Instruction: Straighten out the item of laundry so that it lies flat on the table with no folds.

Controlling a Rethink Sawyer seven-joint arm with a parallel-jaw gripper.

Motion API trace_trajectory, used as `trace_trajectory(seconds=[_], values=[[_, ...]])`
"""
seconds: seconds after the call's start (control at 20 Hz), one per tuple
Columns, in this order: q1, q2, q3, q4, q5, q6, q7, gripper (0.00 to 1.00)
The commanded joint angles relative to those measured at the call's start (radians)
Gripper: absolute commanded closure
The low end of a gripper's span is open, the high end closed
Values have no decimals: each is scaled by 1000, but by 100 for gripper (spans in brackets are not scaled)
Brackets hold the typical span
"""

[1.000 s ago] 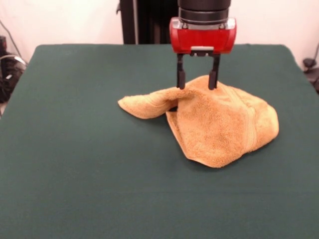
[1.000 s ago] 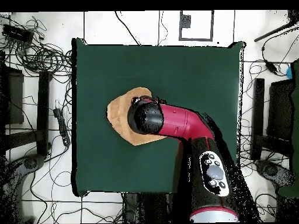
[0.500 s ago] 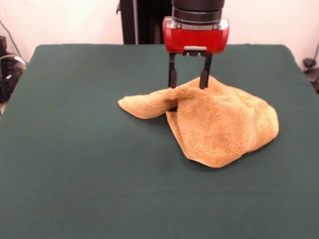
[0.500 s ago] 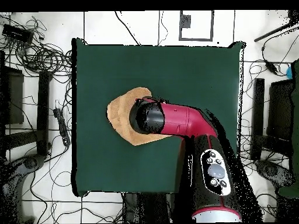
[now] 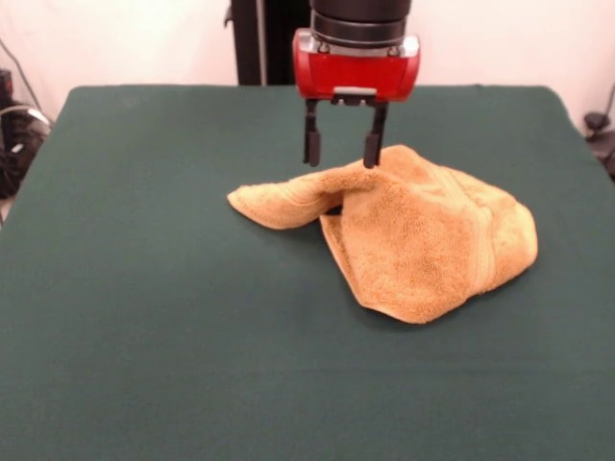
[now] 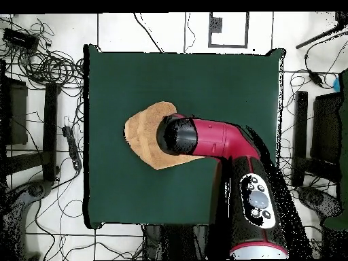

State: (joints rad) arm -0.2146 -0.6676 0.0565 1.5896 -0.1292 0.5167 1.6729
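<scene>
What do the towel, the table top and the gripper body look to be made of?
The towel: looks like terry cloth, mustard, with a fuzzy looped pile and a woven band. The table: seemingly covered in plain dark green cloth, matte. The gripper: glossy red housing, likely plastic; its dark fingers could be metal or plastic.

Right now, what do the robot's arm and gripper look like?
The gripper has two thin black fingers under a glossy red block topped by a black cylinder. From overhead, the arm is a red casing with a rounded black joint cap and a grey button panel.
</scene>
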Motion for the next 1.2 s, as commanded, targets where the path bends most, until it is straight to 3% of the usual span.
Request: trace_trajectory(seconds=[0.05,0.45,1.0,1.2], values=[[9,26,58,-4,-38,111,6,0],[-8,31,90,-8,-46,90,-31,0],[-98,40,257,-24,-148,177,-302,0],[-123,46,310,-25,-186,208,-316,0]])
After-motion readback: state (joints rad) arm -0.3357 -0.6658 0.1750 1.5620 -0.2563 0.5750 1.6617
